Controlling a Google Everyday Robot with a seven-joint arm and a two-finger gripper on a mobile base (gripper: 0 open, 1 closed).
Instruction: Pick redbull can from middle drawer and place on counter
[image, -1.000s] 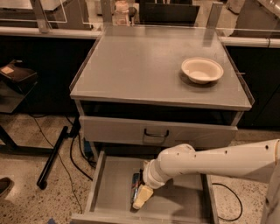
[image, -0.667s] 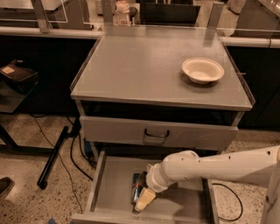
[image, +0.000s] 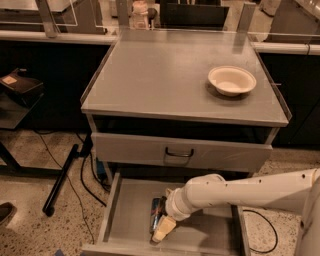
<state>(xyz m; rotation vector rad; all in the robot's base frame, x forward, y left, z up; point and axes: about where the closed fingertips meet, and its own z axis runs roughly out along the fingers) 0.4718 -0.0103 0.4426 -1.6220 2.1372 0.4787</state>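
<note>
The redbull can lies on its side on the floor of the open middle drawer, a dark blue-and-silver shape just left of the wrist. My gripper reaches down into that drawer from the right on a white arm, its cream tip beside and partly over the can's near end. It does not hold the can. The counter is the broad grey top of the cabinet above.
A cream bowl sits at the counter's right side. The drawer above, with a dark loop handle, is closed. A black pole and cables lie on the speckled floor to the left. Shelving stands behind the cabinet.
The arm has sunk a little lower over the drawer. The can lies where it was.
</note>
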